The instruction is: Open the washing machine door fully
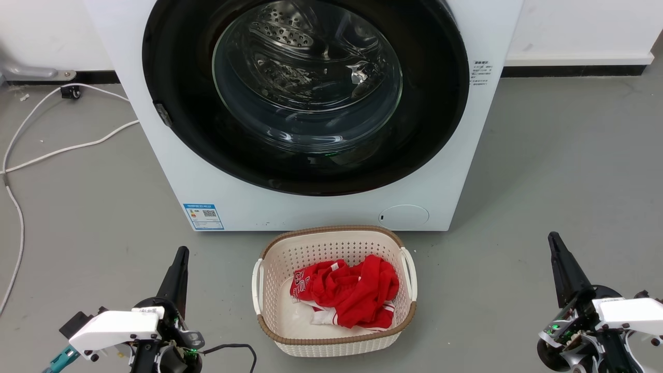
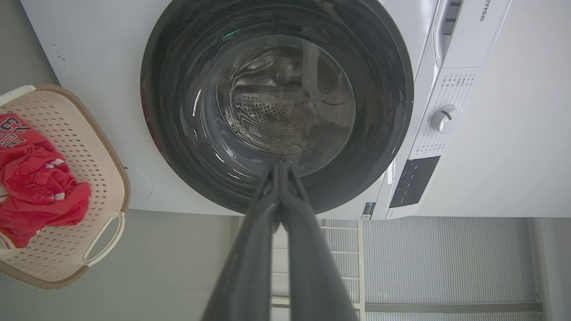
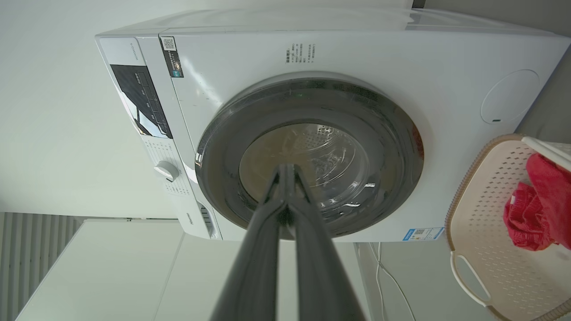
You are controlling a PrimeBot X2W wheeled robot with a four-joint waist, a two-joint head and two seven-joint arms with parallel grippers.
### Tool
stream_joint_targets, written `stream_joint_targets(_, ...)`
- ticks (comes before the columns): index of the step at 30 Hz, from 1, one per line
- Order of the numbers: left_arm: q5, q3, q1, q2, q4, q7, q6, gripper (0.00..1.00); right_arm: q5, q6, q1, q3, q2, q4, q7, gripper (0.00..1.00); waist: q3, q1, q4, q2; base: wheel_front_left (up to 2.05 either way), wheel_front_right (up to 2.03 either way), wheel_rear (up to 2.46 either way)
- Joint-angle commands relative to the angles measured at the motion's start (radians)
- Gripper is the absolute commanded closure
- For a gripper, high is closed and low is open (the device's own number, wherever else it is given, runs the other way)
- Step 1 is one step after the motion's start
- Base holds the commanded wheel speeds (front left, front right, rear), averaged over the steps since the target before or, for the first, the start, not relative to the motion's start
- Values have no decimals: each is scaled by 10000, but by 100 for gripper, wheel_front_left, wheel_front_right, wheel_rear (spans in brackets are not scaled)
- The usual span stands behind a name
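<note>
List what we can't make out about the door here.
- Head view: top of the washing machine door cut off by the frame edge.
- Head view: grey fitting on its left rim, too small to tell latch from hinge.
- Left wrist view: left gripper hides part of its rim.

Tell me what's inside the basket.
A crumpled red garment with white trim lies in the basket, with bare white floor beside it. Anything beneath the garment is covered.

The left gripper (image 1: 182,255) and right gripper (image 1: 554,242) hover low at either side, both closed tight, pointing forward
</note>
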Motion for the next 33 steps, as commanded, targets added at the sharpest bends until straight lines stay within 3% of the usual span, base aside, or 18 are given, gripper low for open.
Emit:
stream_joint_targets(1,39,40,-79,-7,4,15,-29,100,-63,0,-136,-13,42,11,23,100,0,0,0,0,0,0,0)
stream_joint_targets(15,49,48,-79,-12,4,18,-29,100,-77,0,-137,-22,47,12,35,100,0,0,0,0,0,0,0)
stream_joint_targets(16,1,-1,13,-10,29,7,2,0,3,2,20,-8,10,20,-3,0,0,0,0,0,0,0,0)
stream_joint_targets(26,340,-304,97,-29,-214,-479,1,0,-272,0,265,222,24,-296,-485,0,-3,0,-4,0,0,0,0)
stream_joint_targets(33,1336,-305,62,-29,-787,-805,-2,0,-1487,0,312,236,27,-671,-808,0,3,0,-25,0,0,0,0)
